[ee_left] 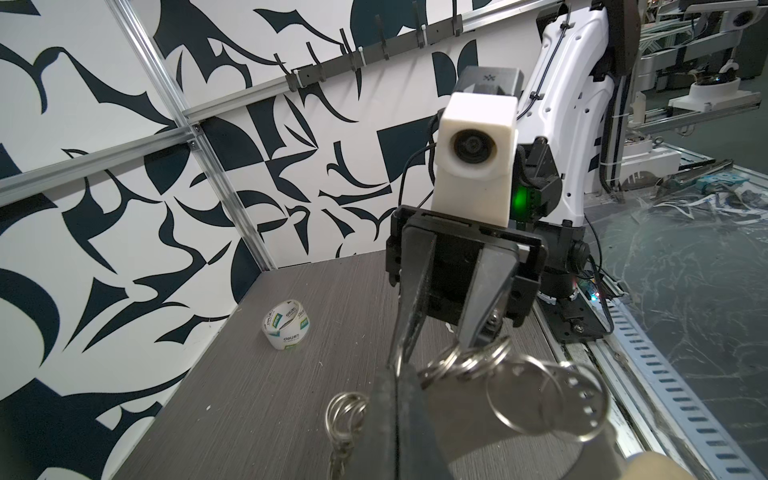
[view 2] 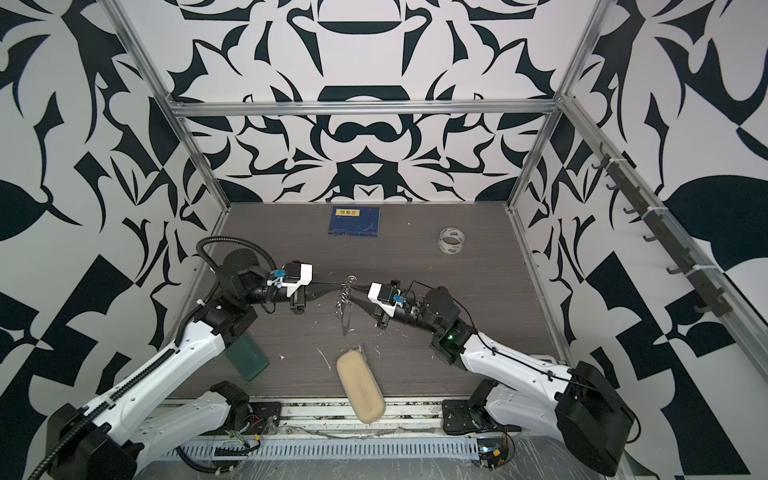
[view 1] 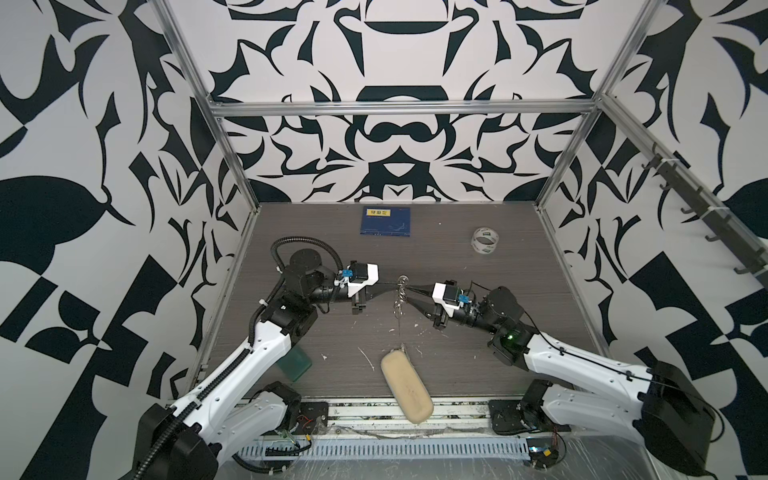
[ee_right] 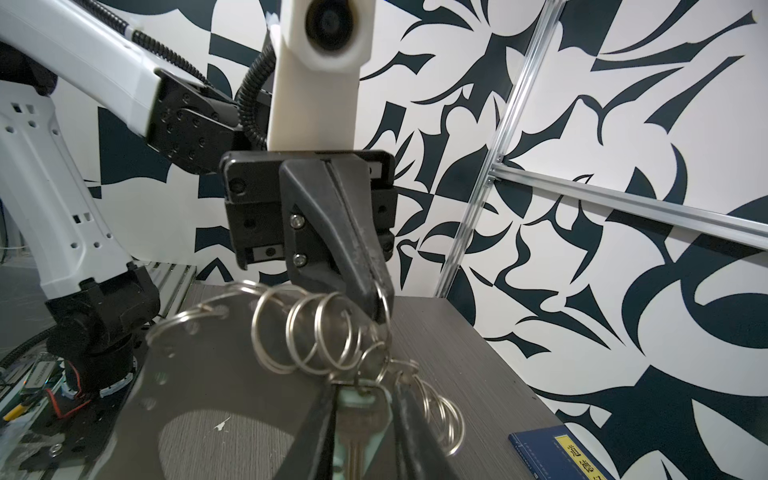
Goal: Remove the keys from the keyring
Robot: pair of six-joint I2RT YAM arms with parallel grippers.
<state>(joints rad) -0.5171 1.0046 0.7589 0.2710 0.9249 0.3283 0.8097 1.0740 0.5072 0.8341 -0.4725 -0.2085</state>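
Both arms met above the middle of the grey wood-grain desk [view 1: 457,332]. The silvery keyring of linked wire rings [view 1: 401,291] hung in the air between them, its loose end dangling toward the desk. The left tool [ee_right: 376,305] was pressed together on one thin ring at the end of the chain. The right tool [ee_left: 436,353] faced it, its fingers a little apart on either side of the small silvery key with the pale rounded head cover [ee_right: 358,409]. Whether they truly pinched that head I could not tell (the rings crowded the gap).

To my eye the step in hand was getting a firm hold of the key so it could be worked off its ring. Done well, I judged, the left would act as a steady anchor while the right closed squarely on the flat head. The right would then walk the key round the ring's split coil rather than tug straight, which would only drag the chain and might slip the thin wire from the left's pinch.
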